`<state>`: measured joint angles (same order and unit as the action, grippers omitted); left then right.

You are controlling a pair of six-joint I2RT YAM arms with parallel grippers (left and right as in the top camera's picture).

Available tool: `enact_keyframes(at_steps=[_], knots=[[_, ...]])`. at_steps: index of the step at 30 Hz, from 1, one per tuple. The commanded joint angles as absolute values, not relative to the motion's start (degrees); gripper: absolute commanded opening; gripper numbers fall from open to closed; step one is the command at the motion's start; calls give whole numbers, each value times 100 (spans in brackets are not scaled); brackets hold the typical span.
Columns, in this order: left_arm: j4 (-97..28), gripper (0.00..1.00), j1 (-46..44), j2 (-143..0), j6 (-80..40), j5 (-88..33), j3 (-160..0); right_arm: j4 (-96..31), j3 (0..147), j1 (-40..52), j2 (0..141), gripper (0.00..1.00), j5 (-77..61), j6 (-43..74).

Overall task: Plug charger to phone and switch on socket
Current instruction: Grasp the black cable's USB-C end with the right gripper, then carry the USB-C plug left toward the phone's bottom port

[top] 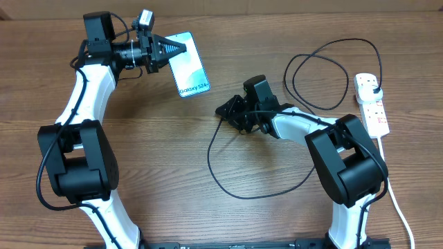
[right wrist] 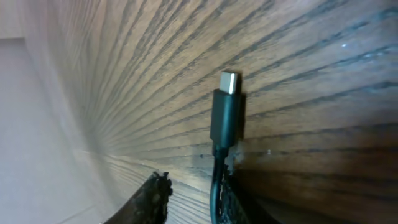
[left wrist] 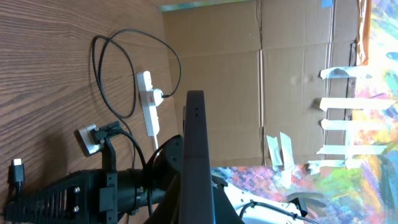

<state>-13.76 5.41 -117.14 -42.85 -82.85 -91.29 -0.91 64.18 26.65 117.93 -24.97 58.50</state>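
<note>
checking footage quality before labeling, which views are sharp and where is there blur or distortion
Overhead: sharp, evenly lit, text on the phone readable. Left wrist: the phone looms edge-on and dark, far right washed out. Right wrist: tip of the charger sharp, grain of the table fans out, left side a pale blur.

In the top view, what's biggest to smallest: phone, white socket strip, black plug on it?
1. phone
2. socket strip
3. black plug
Phone's held up nearer the camera, so first place is unsure.
</note>
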Motion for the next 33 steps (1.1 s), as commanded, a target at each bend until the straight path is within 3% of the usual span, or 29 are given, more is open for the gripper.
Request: enact_keyframes(at_steps=[1,4,6,12,19,33], knots=[[-1352,4,517,-11690,-4176,-8407,-9188,-268,6381,2668,12068,26,-1997,5848],[-1352,4,517,-11690,-4176,-8407,-9188,-270,6381,2668,12068,19,-2003,5802],[-1356,4,517,-11690,-4176,-8407,-9188,-283,6381,2668,12068,4,-2021,5806],[-1605,4,517,-11690,-4145,-8407,-9185,-132,6381,2534,12066,4,-2464,5194],[-1929,4,517,-11690,-3809,-8501,-9185,-67,6383,2049,11804,4,-3983,4390],[-2119,4,384,-11690,-3422,-9011,-9159,-1684,6383,1667,9852,4,-4447,2722]])
